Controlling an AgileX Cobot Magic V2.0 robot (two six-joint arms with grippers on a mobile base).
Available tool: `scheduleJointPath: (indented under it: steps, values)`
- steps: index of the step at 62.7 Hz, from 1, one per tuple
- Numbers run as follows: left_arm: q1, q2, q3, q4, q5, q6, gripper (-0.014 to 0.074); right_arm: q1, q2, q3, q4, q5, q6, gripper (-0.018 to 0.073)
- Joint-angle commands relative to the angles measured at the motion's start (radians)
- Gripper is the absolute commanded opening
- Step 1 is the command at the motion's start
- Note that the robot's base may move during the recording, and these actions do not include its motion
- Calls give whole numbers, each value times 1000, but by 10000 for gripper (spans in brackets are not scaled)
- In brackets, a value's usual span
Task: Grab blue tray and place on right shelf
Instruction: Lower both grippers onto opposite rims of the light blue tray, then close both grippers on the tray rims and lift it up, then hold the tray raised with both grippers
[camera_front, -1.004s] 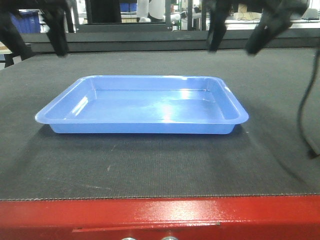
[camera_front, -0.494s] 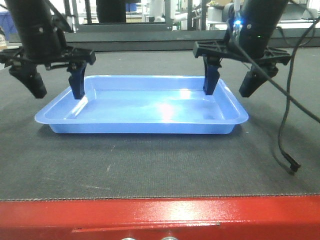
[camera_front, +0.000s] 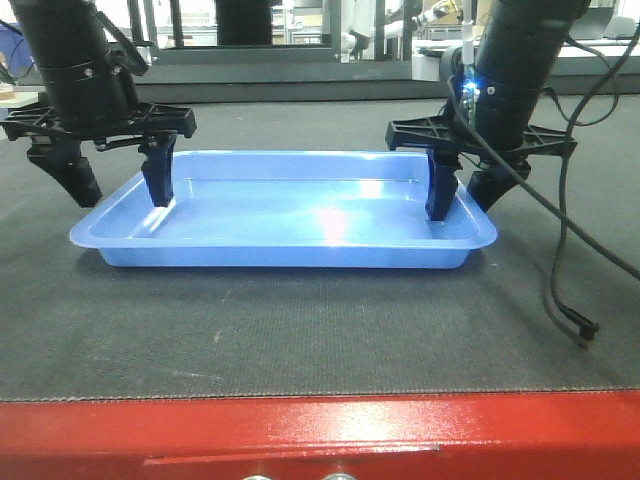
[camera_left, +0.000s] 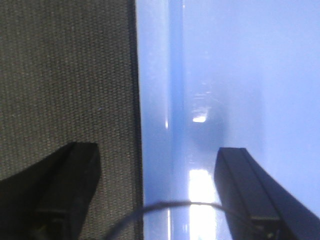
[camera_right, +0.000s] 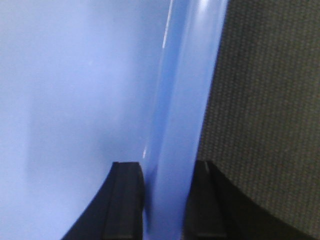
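The blue tray lies flat on the dark mat. My left gripper is open and straddles the tray's left rim, with one finger outside on the mat and one inside the tray. In the left wrist view, the left gripper has a wide gap around the rim of the tray. My right gripper is at the tray's right rim. In the right wrist view, the right gripper has both fingers pressed close on the rim of the tray. The right shelf is out of view.
The dark mat covers a table with a red front edge. A black cable hangs from my right arm onto the mat to the right of the tray. Benches and equipment stand beyond the table's far edge.
Both grippers came down from above onto the tray's short ends. The right gripper's fingers then moved closer together around the right rim. The tray has not moved.
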Motion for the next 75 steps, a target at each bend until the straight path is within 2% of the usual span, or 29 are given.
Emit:
scheduleJointPath:
  steps: [1,5,11,17,24,28,44,65,75]
  values:
    - [0,-53,-34,-12,-27,-9,337,-7,-48,-32,-3,-1,-1,258]
    - [0,-53,-34,-12,-23,-9,303,-7,-48,-32,-12,2,-2,194]
    - [0,-53,-34,-14,-15,-9,228,-6,-48,-32,-31,7,-2,41]
    - [0,-53,-34,-17,-2,-9,124,-6,-48,-32,-60,20,-2,61]
    - [0,-53,-34,-17,2,-9,-59,-6,-58,-32,-79,40,-1,61]
    - [0,-53,-34,-21,4,-9,-35,-6,-74,-32,-81,42,-1,61]
    - [-2,-90,-63,-28,71,-9,-41,-6,-217,-32,-97,54,-1,61]
    - [-5,-373,-98,-7,180,-9,-41,-5,-484,-19,-105,146,-1,61]
    - [-49,-469,-98,21,269,-5,-41,-4,-535,7,-106,189,-1,61]
